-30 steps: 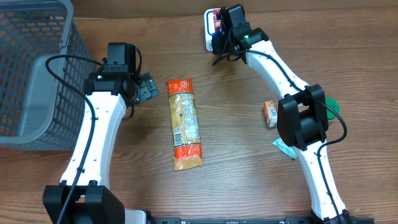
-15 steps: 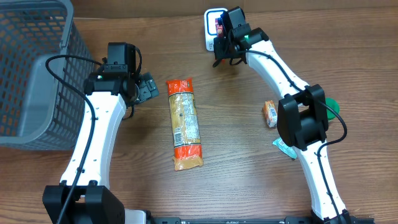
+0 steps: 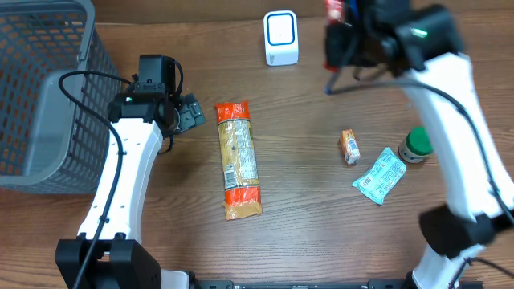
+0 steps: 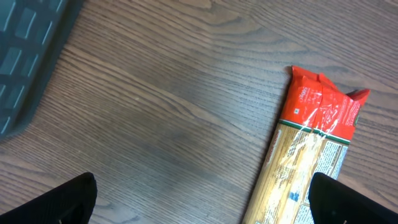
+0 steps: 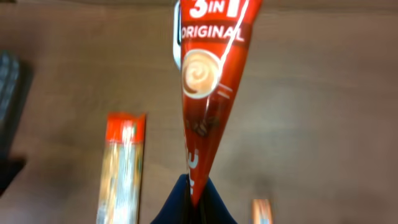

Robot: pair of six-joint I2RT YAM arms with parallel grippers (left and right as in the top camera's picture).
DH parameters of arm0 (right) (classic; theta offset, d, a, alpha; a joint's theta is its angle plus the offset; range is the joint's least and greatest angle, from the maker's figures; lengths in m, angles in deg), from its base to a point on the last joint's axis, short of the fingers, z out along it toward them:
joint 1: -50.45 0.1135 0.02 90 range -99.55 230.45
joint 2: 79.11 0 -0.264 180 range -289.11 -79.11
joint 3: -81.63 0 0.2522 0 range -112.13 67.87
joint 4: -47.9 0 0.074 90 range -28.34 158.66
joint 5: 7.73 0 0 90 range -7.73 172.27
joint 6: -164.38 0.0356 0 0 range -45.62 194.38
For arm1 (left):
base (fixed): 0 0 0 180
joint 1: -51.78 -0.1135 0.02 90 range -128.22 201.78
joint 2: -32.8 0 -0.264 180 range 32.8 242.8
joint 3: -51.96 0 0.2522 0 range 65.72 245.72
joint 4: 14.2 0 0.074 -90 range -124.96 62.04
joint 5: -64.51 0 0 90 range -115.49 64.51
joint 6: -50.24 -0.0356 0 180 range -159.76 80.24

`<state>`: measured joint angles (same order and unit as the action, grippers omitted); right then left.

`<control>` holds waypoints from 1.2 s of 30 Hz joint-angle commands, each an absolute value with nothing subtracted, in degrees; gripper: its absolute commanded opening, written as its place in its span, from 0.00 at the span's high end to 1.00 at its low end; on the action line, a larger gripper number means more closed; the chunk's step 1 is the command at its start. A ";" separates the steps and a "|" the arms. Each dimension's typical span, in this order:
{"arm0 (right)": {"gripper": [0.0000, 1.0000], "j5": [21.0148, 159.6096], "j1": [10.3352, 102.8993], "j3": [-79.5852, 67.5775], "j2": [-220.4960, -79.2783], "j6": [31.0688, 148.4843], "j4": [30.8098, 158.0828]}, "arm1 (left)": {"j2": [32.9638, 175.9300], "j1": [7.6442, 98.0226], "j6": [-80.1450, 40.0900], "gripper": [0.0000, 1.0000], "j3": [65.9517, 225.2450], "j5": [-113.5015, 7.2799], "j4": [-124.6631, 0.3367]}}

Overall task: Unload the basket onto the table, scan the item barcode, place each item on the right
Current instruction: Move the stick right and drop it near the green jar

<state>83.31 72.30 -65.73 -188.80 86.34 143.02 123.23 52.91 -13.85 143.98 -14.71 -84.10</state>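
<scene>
Wood-grain brown table [image 3: 305,233] spreads under both of my arms, its surface matte and finely streaked. The coffee sachet [image 5: 208,81] is a glossy red foil stick printed "3 IN 1 ORIGINAL" in white, with a swirled cup of coffee drawn under the words. It widens toward its far end and narrows to a pinched tail where my right gripper [image 5: 193,200] is clenched on it. From overhead the sachet sits up in the air near the back edge of the table, to the right of the white scanner [image 3: 281,38] and apart from it. My right arm is raised high and stretched toward the back, looming large and blurred in the overhead view. My left arm is bent at the table's left side, and my left gripper [image 4: 200,204] is released, its two dark fingers spread wide over bare wood, just beside the red end of a long pasta packet [image 3: 238,159] of clear crinkled film. A grey plastic lattice basket [image 3: 40,96] stands at far left. Near my right arm lie a small orange packet [image 3: 348,147], a pale flat pouch [image 3: 380,175] and a round green-lidded thing [image 3: 418,144].
</scene>
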 commanded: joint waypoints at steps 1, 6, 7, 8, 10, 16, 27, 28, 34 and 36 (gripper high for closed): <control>0.96 82.74 70.27 -65.49 -188.63 86.13 151.18 | 123.52 52.89 -14.49 0.00 144.09 -14.16 -84.05; 0.96 82.94 67.62 -61.71 -188.37 86.78 158.67 | 123.52 52.89 -14.49 0.00 144.09 -14.16 -84.05; 0.96 82.91 67.10 -60.20 -188.41 87.42 158.72 | 123.52 52.89 -14.49 0.00 144.09 -14.16 -84.05; 0.96 82.70 66.57 -58.45 -188.41 87.92 158.69 | 123.52 52.89 -14.49 0.00 144.09 -14.16 -84.05; 0.96 82.72 65.66 -54.14 -188.41 87.92 158.63 | 123.52 52.89 -14.49 0.00 144.09 -14.16 -84.05; 0.96 78.85 64.56 -40.66 -188.41 89.67 153.10 | 123.52 52.89 -14.49 0.00 144.09 -14.16 -84.05; 0.95 71.24 64.52 -21.45 -188.41 89.54 140.18 | 123.52 52.89 -14.49 0.00 144.09 -14.16 -84.05; 0.92 71.13 64.52 -20.31 -188.41 89.54 139.05 | 123.52 52.89 -14.49 0.00 144.09 -14.16 -84.05; 0.34 71.44 64.52 -15.35 -188.43 89.62 133.25 | 123.52 52.89 -14.49 0.00 144.09 -14.16 -84.05; 0.16 72.05 64.52 -14.58 -188.43 89.62 131.99 | 123.52 52.89 -14.49 0.00 144.09 -14.16 -84.05</control>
<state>72.40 64.74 -15.57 -188.48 89.60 132.97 123.23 52.91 -13.85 143.98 -14.71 -84.10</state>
